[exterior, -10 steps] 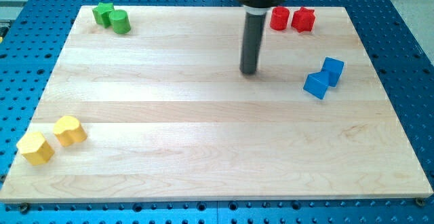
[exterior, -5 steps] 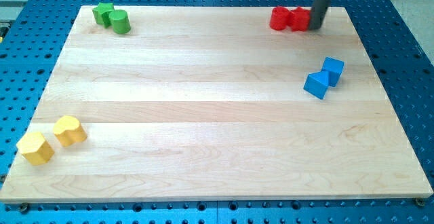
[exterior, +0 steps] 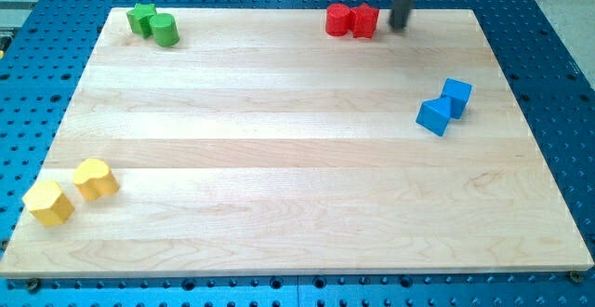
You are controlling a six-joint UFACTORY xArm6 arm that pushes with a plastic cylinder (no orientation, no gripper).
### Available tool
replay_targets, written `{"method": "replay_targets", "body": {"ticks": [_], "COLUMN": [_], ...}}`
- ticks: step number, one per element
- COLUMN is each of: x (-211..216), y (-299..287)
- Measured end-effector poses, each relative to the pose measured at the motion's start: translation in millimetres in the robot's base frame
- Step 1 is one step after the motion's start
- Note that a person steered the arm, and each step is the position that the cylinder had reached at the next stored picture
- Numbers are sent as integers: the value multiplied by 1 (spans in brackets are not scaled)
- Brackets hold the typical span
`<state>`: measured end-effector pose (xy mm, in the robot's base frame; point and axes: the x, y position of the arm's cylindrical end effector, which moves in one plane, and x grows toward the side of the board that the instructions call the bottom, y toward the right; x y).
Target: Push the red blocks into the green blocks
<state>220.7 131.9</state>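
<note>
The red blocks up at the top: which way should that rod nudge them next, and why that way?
Probably leftward along the view's top edge. My tip sits just to the right of the red star block, which touches the red cylinder. The green star and green cylinder wait near the top-left corner, with bare board between the pairs.

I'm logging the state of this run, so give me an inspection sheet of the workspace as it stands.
Surface: wooden board, flat and bare in the middle.
Job's things: red cylinder and red star touching at the view's top; green star and green cylinder touching at top left.
Clutter: two blue blocks at right; two yellow blocks at bottom left.
Grippers: none; my tip just right of the red star, a small gap showing.
Cables: nothing seen.
Surroundings: blue perforated table.
</note>
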Motion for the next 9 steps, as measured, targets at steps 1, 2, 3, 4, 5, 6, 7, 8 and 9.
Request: {"method": "replay_targets", "body": {"ticks": [1,2,3,4,5,6,7,8,9], "x": [6,7,9,9,8,8,8,8,4], "y": [-57,-121,-186,-189,-203,-205,-205,-221,-221]}}
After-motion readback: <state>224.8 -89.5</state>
